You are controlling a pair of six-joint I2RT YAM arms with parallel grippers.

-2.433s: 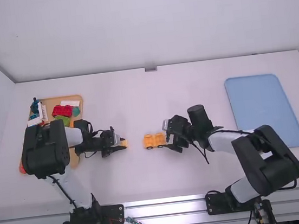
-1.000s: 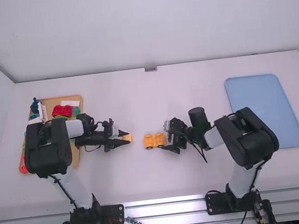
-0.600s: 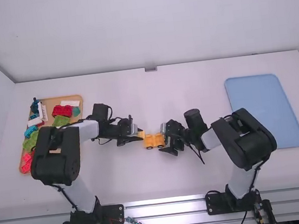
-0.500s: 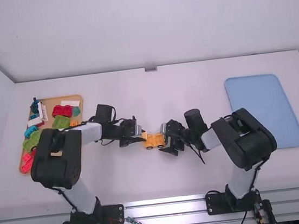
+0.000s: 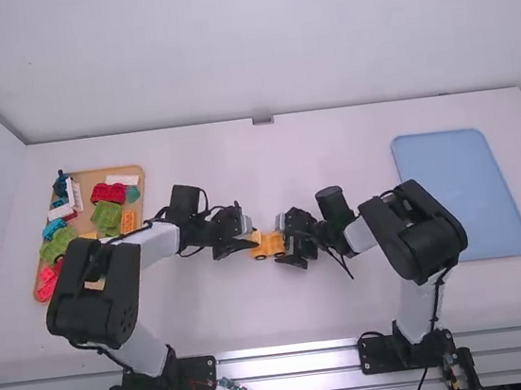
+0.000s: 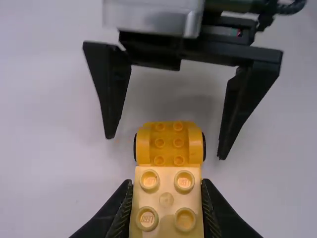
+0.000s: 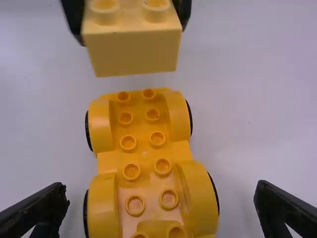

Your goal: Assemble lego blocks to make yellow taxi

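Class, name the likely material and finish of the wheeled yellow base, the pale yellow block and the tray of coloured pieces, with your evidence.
Wheeled base: moulded plastic, softly glossy; rounded arches and neat studs.
Pale yellow block: seemingly hard plastic, smooth; crisp edges, flat front.
Tray: perhaps matt wood, from its light-brown colour; plastic remains possible.

The high view faces forward-down; wrist views (much closer) share the chassis (image 7: 145, 153).
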